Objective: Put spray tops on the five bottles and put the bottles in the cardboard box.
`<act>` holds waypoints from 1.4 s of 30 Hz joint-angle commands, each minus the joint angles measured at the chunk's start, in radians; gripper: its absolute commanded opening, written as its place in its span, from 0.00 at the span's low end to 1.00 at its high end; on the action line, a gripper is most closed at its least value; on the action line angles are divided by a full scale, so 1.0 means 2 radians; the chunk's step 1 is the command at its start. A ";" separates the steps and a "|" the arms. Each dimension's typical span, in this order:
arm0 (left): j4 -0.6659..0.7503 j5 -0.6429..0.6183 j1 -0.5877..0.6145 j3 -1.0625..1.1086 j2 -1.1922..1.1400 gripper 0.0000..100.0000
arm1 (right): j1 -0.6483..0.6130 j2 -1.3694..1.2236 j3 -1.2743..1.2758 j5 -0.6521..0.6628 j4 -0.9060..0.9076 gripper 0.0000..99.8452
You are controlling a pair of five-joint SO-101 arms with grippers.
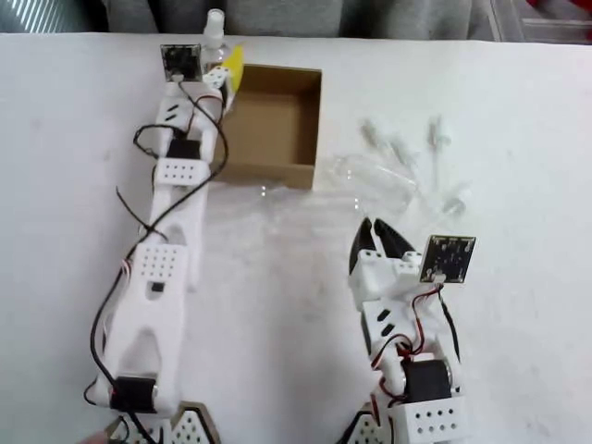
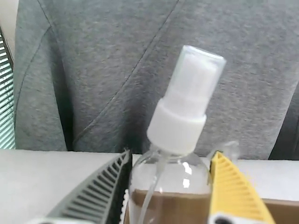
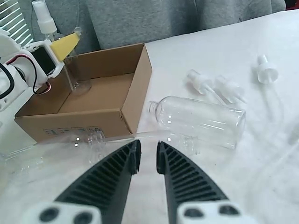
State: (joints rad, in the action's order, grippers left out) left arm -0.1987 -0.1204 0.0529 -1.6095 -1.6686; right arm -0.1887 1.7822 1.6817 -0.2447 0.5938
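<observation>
Left end effector [image 2: 171,158] around bottle [image 2: 167,185]

- My high camera looks steeply down over the whole table [image 1: 277,305] from well above.
- My left wrist camera faces the far side, very close on a capped bottle [image 2: 172,175].
- My right wrist camera sits low, facing far-left; it shares the box [image 3: 70,122] with the high one.

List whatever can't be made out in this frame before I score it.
- The held bottle: its base is cut off by the left wrist view's lower edge, and the left gripper covers it in the high view.
- The clear bottles before the cardboard box: count unclear, since the right gripper covers part in the right wrist view.
- The loose spray tops: too small and pale in the high view to count.
</observation>
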 commanded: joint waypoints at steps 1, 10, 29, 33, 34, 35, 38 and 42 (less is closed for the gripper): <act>0.041 -0.010 0.011 -0.032 0.045 0.25 | 0.000 0.005 0.005 0.005 0.000 0.05; 0.104 -0.005 0.009 -0.031 0.038 0.25 | 0.000 0.005 0.005 0.005 0.000 0.05; 0.129 0.021 -0.003 -0.031 -0.020 0.25 | 0.003 0.006 0.005 0.005 -0.001 0.05; 0.108 0.021 -0.003 -0.031 -0.020 0.25 | 0.003 0.006 0.005 0.005 -0.001 0.05; 0.104 0.020 -0.003 -0.031 -0.020 0.25 | 0.003 0.006 0.005 0.005 -0.001 0.05; 0.104 0.020 -0.003 -0.031 -0.020 0.25 | 0.003 0.006 0.005 0.005 -0.001 0.05; 0.104 0.021 -0.002 -0.031 -0.020 0.25 | 0.003 0.006 0.005 0.005 -0.001 0.05; 0.081 0.021 -0.001 -0.031 -0.020 0.28 | 0.003 0.006 0.005 0.005 -0.001 0.05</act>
State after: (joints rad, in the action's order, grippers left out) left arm -0.0023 -0.0898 0.0591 -1.6095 -1.7346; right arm -0.1887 1.7822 1.6817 -0.2447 0.5938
